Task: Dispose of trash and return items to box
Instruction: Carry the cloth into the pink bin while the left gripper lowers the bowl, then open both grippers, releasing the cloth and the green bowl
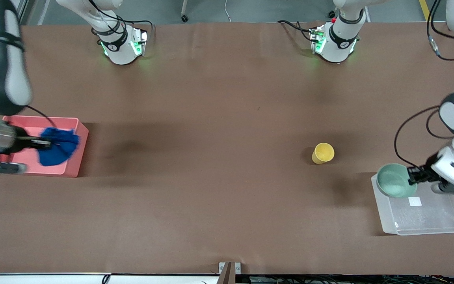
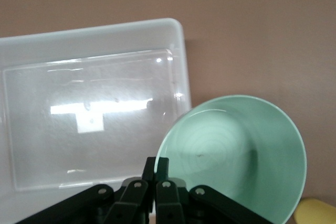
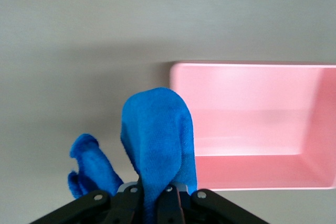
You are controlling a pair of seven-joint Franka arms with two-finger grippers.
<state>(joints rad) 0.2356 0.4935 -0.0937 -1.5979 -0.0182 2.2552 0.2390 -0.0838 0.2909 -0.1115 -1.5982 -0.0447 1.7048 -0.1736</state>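
Observation:
My right gripper [image 1: 47,143] is shut on the deep-blue wad [image 1: 58,146] and holds it over the pink bin [image 1: 78,150]. In the right wrist view the wad [image 3: 157,140] hangs from my gripper [image 3: 156,190] beside the pink bin [image 3: 252,124]. My left gripper [image 1: 411,176] is shut on the rim of the mint-green bowl [image 1: 394,180], tilted over the corner of the see-through box [image 1: 384,221]. In the left wrist view my gripper [image 2: 156,167] pinches the bowl [image 2: 236,156] beside the box [image 2: 89,35]. The yellow cup [image 1: 322,153] stands on the table.
The brown cloth covers the whole table. The pink bin is at the right arm's end, the see-through box with its white label [image 1: 415,201] at the left arm's end. The arm bases stand along the table's top edge in the front view.

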